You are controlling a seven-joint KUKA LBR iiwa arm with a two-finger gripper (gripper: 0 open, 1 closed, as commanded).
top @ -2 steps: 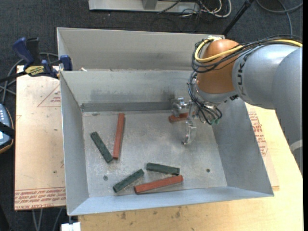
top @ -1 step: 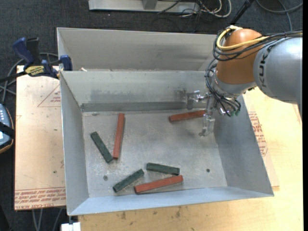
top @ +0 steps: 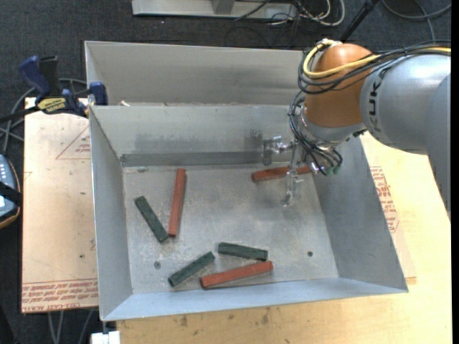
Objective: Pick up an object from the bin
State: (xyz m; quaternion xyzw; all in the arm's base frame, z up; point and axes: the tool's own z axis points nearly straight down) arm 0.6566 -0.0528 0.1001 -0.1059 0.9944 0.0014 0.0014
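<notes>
- Where the arm (top: 409, 99) reaches in from the right, its orange wrist cover (top: 336, 84) hangs over the far right part of the grey metal bin (top: 208, 124), with the jaws pointing down into it.
- Whether the jaws are wide or narrow I cannot tell; they cross in front of a short red bar (top: 267, 175).
- That bar runs nearly left to right in the far right of the bin, its right end hidden under the wrist. Whether it is gripped or merely behind the jaws cannot be told.
- Well apart, on the left, a long red bar (top: 177, 202) lies near to far, with a dark green bar (top: 151, 219) just beside it.
- Along the near wall lie a slanted green bar (top: 191, 269), a small green bar (top: 242, 251) and a near red bar (top: 237, 274), close together.
</notes>
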